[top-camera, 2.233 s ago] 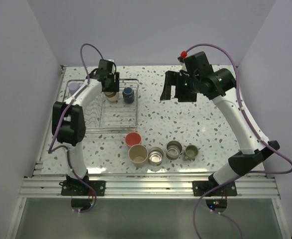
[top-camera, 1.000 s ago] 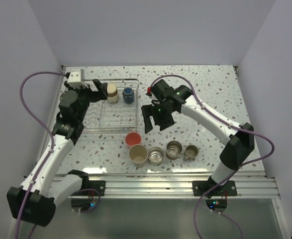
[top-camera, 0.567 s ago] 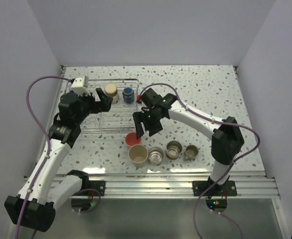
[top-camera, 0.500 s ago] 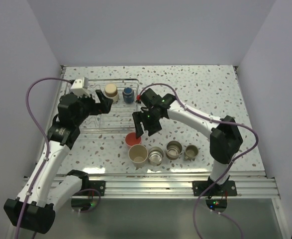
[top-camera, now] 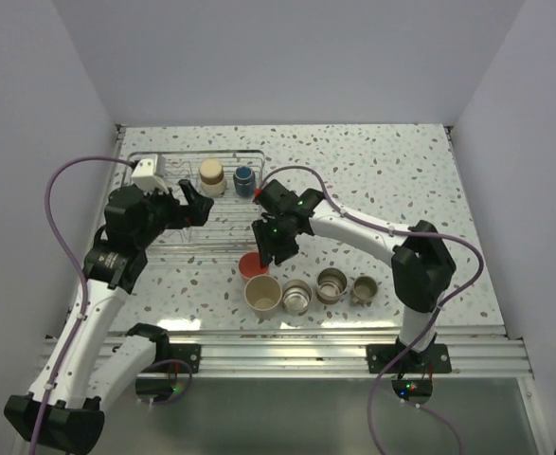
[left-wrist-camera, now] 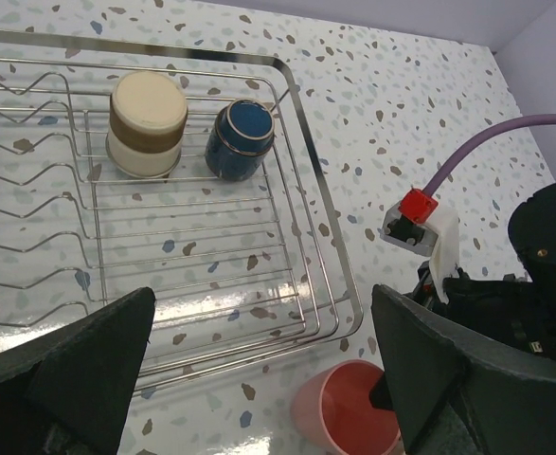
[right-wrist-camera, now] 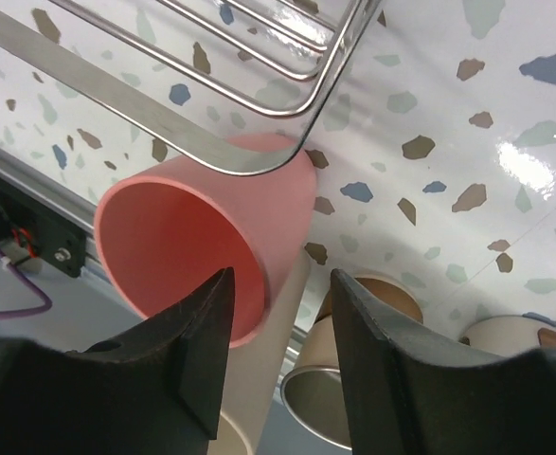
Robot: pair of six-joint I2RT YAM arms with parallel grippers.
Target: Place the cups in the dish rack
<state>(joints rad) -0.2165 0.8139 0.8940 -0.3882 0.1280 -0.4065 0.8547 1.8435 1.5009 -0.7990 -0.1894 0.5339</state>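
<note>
The pink-red cup (top-camera: 253,266) stands upright just in front of the wire dish rack (top-camera: 223,239). My right gripper (top-camera: 266,250) is open at its rim, one finger inside and one outside (right-wrist-camera: 276,318). A tan mug (top-camera: 211,176) and a dark mug (top-camera: 244,180) sit upside down at the rack's far end. A beige tumbler (top-camera: 263,294) and three steel cups (top-camera: 296,297) (top-camera: 331,282) (top-camera: 364,288) stand in a row near the front. My left gripper (top-camera: 196,209) is open and empty above the rack (left-wrist-camera: 263,318). The lavender cup is hidden.
The right arm's wrist (left-wrist-camera: 514,284) and its purple cable (left-wrist-camera: 486,152) hang over the rack's right corner (left-wrist-camera: 349,303). The rack's rim (right-wrist-camera: 173,118) lies close against the pink cup (right-wrist-camera: 202,237). The beige tumbler (right-wrist-camera: 263,379) touches the pink cup's side.
My right gripper has come down from the far right to the pink cup and straddles its rim. My left gripper has drawn back from the tan mug, toward the rack's middle.
</note>
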